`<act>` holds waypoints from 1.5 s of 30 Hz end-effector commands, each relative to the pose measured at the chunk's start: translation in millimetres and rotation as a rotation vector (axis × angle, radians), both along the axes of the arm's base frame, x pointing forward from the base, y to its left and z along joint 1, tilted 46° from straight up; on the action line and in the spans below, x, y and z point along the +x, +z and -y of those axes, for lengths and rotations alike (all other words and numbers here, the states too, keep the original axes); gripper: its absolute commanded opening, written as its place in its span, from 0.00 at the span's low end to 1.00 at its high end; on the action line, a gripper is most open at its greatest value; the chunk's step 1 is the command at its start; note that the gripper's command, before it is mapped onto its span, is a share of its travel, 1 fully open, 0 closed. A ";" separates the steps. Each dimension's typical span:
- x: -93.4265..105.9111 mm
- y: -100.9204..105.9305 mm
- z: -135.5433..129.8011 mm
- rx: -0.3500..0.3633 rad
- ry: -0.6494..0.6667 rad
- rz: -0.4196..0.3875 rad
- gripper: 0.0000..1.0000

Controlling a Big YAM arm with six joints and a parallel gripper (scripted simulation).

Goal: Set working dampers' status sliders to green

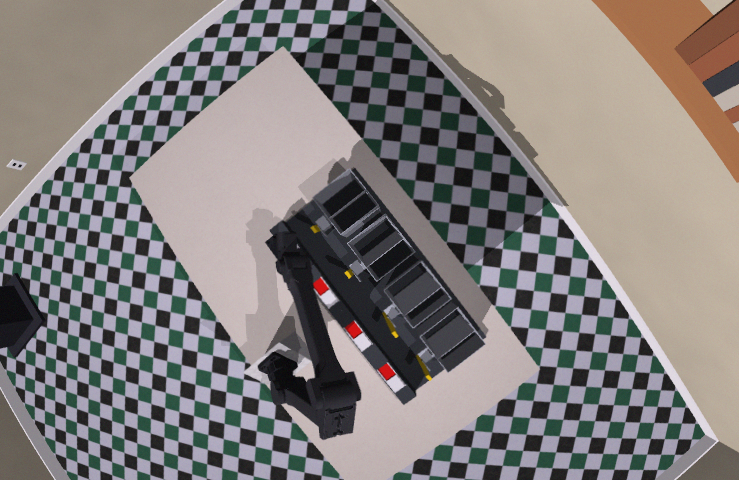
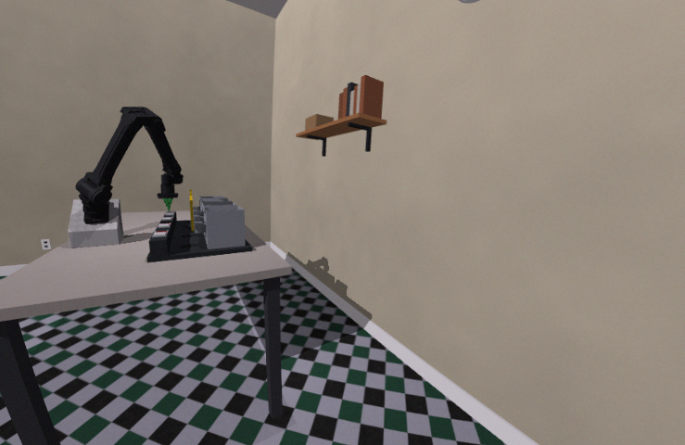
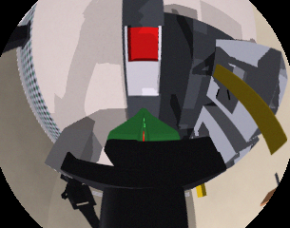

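Four grey dampers stand in a row: one (image 1: 347, 210), a second (image 1: 381, 247), a third (image 1: 418, 294) and a fourth (image 1: 452, 339); the nearest one (image 2: 224, 226) hides most others in the exterior view. Yellow levers (image 1: 348, 273) (image 2: 191, 209) (image 3: 259, 111) stick out in front. Three sliders show red (image 1: 320, 285), red (image 1: 353, 329) and red (image 1: 387, 371) beside white covers. The arm hides the upper-left slider in the top view. The wrist view shows one slider's red window (image 3: 144, 44) and white cover (image 3: 143, 78). My gripper (image 2: 168, 205) (image 3: 144, 112) is shut, empty, above the slider row's far end.
The black base (image 1: 336, 288) carries sliders and dampers on the table (image 1: 222, 147) (image 2: 111, 267). The arm (image 1: 313, 322) (image 2: 117, 146) reaches over the sliders from its pale mount (image 2: 95, 233). A wall shelf (image 2: 335, 125) with books is beyond the dampers.
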State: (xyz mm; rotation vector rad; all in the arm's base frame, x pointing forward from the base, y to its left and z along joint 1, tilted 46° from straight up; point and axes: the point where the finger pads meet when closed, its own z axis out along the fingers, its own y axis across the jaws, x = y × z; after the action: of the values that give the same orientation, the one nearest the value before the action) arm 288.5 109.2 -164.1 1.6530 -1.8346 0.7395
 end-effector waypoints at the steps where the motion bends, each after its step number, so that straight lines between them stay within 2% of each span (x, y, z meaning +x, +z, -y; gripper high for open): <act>1: 0.2 -7.2 5.6 -0.001 0.002 -0.007 0.00; 45: -1.3 -13.2 11.9 -0.001 0.004 -0.007 0.00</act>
State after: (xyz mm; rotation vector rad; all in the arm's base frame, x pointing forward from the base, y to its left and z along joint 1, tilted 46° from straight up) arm 289.0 102.3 -172.5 1.6560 -1.8361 0.7393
